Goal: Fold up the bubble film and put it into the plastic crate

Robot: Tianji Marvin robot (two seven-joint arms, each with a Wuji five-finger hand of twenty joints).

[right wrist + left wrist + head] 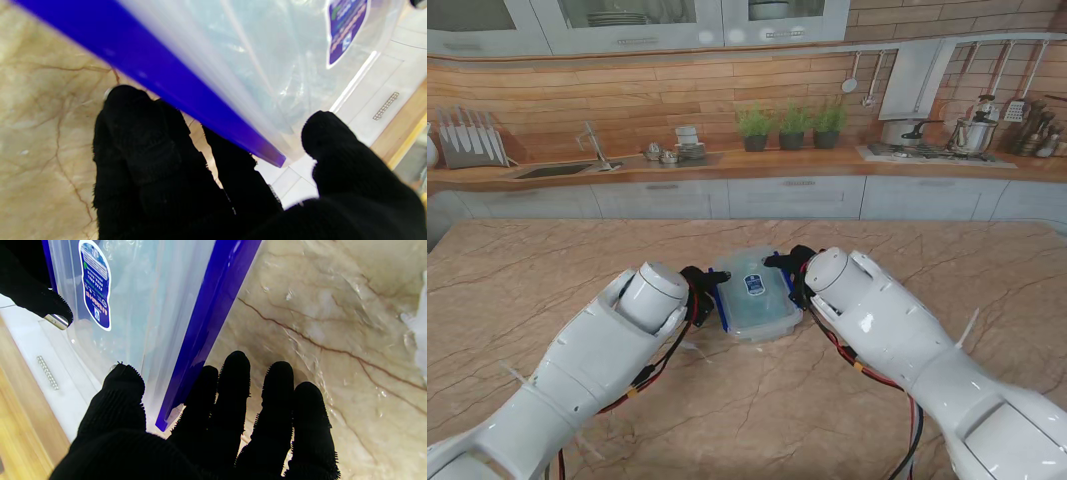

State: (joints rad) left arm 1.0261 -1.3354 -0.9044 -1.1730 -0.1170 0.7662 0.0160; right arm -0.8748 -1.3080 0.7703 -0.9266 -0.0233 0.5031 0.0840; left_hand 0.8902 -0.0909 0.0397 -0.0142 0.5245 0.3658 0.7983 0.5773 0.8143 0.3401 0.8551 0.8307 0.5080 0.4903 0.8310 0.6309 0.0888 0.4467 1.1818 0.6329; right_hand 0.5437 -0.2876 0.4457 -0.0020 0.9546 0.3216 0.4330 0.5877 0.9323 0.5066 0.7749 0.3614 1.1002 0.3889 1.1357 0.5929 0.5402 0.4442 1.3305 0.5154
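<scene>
— So, where does the plastic crate (757, 295) sit?

— At the middle of the marble table (547, 280), between the two wrists, roughly twelve o'clock from the arms' meeting point. It is clear-walled with blue side handles (213, 316) and a blue label (755, 284) on it.

— And the bubble film?

— Something pale and crinkled shows through the crate's clear wall (133, 290) in the left wrist view (it may be the film, though I cannot tell for sure). From the stand it is too small to make out.

— What is the left hand (213, 413) doing?

— It is at the crate's nine o'clock side. The thumb (123, 386) lies against the clear wall, and the four fingers (237, 373) reach under the blue handle, as the hand closes on the crate at that edge.

— The right hand (213, 173)?

— At the three o'clock side, mirrored. Its thumb (330, 133) is on the clear wall side of the handle, and its fingers (133, 113) are on the other side, under the blue strip (166, 80); it clasps the crate there.

— Anything behind?

— A kitchen counter (747, 165) with a sink (557, 170) at eleven o'clock, potted herbs (792, 128) at twelve.
</scene>
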